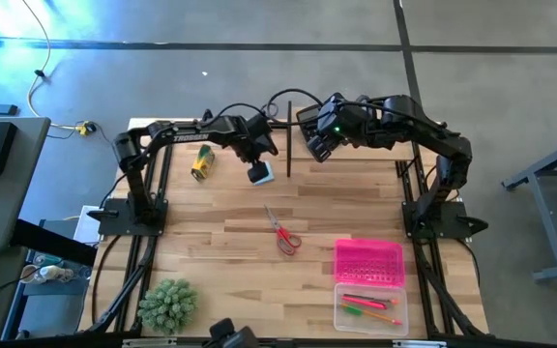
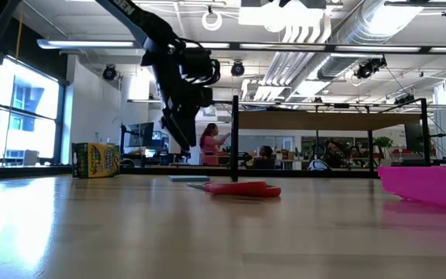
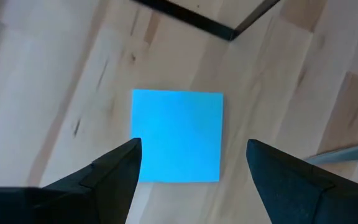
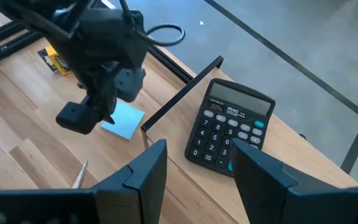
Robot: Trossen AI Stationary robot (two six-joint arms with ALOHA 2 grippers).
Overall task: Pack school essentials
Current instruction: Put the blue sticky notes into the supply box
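Left gripper [image 3: 191, 171] hangs wide open and empty, fingers straddling the light-blue notepad [image 3: 178, 135] flat on the table [image 1: 220, 232], presumably lined up to pinch it. Right gripper [image 4: 197, 168] hovers open, empty, over the black calculator [image 4: 232, 127]. Scissors [image 1: 282, 232] lie at the notepad's 5 o'clock; clear box [image 1: 370, 307] with pens beyond, below the pink basket [image 1: 367, 261]. Crayon box [image 2: 95, 160]: print unreadable.

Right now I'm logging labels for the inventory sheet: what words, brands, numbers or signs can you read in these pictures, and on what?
Calculator: a brand line above the keys and marks on the keys, all too small to read.
Yellow and green box at the table's far edge: large lettering on its side, too blurred to read.
Light-blue notepad: blank, no writing.
Pink basket, scissors: no text visible.
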